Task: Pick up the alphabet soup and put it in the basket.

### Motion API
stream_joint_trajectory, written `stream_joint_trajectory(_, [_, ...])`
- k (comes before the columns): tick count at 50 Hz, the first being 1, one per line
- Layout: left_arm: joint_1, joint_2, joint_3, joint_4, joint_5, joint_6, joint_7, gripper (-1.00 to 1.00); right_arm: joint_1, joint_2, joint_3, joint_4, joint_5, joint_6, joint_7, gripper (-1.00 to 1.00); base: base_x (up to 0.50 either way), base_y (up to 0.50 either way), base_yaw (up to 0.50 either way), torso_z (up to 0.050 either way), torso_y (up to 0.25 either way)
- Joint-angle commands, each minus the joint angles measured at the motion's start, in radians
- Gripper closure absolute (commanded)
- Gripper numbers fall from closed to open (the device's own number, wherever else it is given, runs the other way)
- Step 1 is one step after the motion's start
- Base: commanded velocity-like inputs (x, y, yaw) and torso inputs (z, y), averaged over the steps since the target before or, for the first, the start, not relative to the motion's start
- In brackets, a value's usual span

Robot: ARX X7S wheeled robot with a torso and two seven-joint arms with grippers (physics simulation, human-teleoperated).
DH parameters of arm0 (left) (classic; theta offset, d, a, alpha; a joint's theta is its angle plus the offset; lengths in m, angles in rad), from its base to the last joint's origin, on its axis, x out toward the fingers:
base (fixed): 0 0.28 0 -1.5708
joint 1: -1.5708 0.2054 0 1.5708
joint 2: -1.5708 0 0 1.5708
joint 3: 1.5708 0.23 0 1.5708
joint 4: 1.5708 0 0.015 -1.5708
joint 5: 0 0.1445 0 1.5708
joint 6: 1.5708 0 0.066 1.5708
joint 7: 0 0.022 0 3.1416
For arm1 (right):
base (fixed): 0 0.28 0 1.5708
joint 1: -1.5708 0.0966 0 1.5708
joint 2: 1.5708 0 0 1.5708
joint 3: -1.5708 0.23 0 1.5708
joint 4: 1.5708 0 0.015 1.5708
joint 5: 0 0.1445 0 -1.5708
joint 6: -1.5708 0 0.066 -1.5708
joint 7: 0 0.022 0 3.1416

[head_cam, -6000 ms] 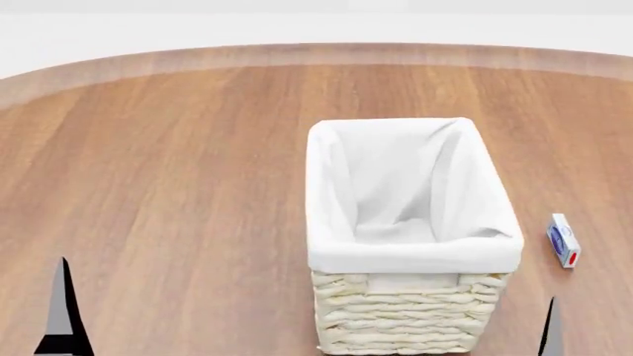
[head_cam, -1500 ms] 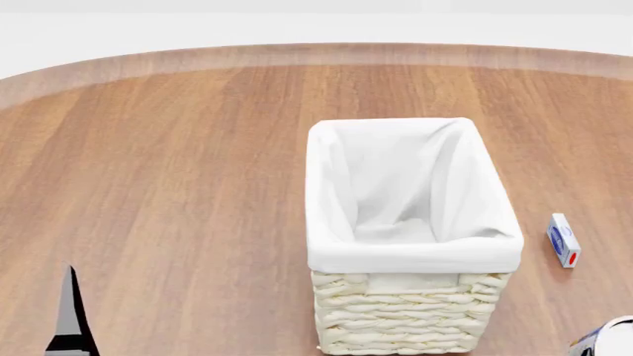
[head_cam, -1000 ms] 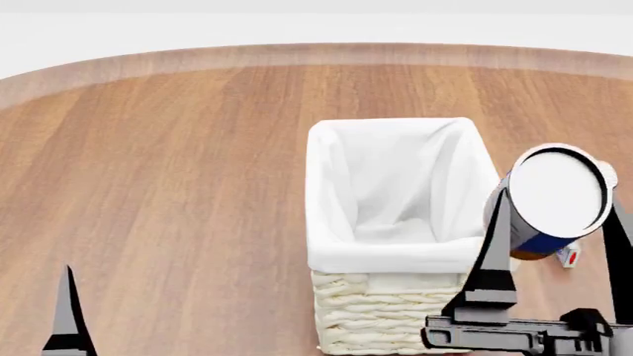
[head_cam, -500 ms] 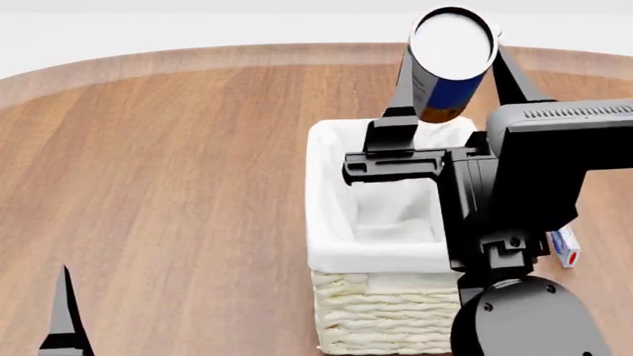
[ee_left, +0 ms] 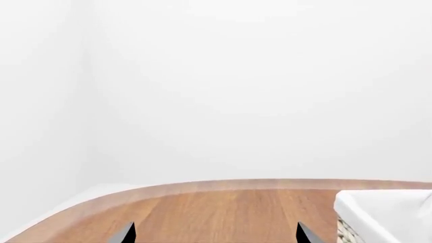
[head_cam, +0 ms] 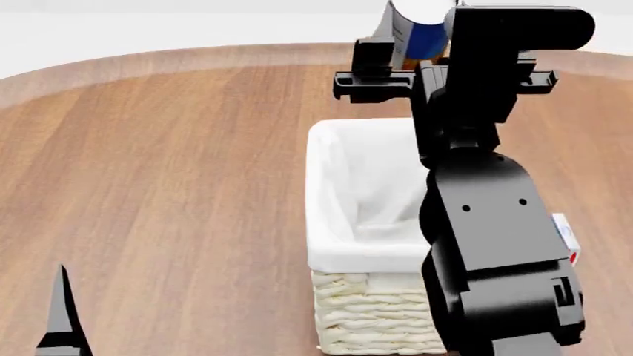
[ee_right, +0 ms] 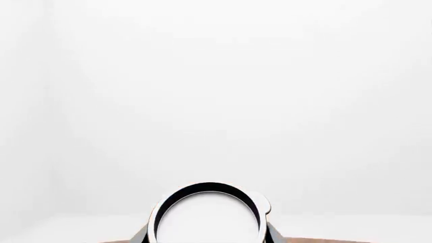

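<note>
since half a second ago the right arm has reached further out over the table, carrying the alphabet soup up towards the 12 o'clock edge of the head view, where only part of its white lid, its blue label and a sliver of orange show above the black wrist.

the right gripper is closed around the can, one dark finger visible on its 9 o'clock side. in the right wrist view the can's pale lid fills the lower middle, ringed in black, with finger edges on either side and blank white wall behind.

the basket, cream wicker with a white cloth lining, stands on the wooden table below the arm, its opening partly hidden by the black forearm. the can hangs high, at or just past the basket's far rim at 12 o'clock; which, i cannot tell.

a small blue, white and red carton lies on the table at the basket's 3 o'clock side, mostly behind the arm.

the left gripper sits idle at the table's 7 o'clock corner, its two finger tips well apart and holding nothing.

judged from this, picking up is done. what seems left is to bring the can over the opening, lower it and let go.
</note>
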Motion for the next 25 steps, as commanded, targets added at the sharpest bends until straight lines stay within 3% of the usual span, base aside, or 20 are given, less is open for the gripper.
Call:
stream_joint_trajectory(1, [0.000, -0.004, -0.001, 0.002, -0.005, -0.001, -0.006, -1.00, 0.148, -0.053, -0.007, 0.302, -0.061, -0.095, -0.044, 1.00, 0.00, 0.00, 0.00, 0.000, 0.000])
stream_joint_trajectory(8, [-0.001, -0.005, -0.002, 0.001, -0.010, -0.002, -0.009, -1.00, 0.257, -0.090, -0.041, 0.578, -0.100, -0.173, -0.087, 1.00, 0.00, 0.00, 0.00, 0.000, 0.001])
stream_joint_trajectory(14, [0.000, -0.008, -0.001, 0.006, -0.011, -0.004, -0.013, -1.00, 0.408, -0.142, -0.059, 0.961, -0.136, -0.322, -0.122, 1.00, 0.00, 0.00, 0.00, 0.000, 0.000])
stream_joint_trajectory(25, [-0.002, -0.011, 0.002, 0.005, -0.015, -0.005, -0.016, -1.00, 0.431, -0.156, 0.012, 0.969, -0.223, -0.145, -0.131, 1.00, 0.00, 0.00, 0.00, 0.000, 0.001])
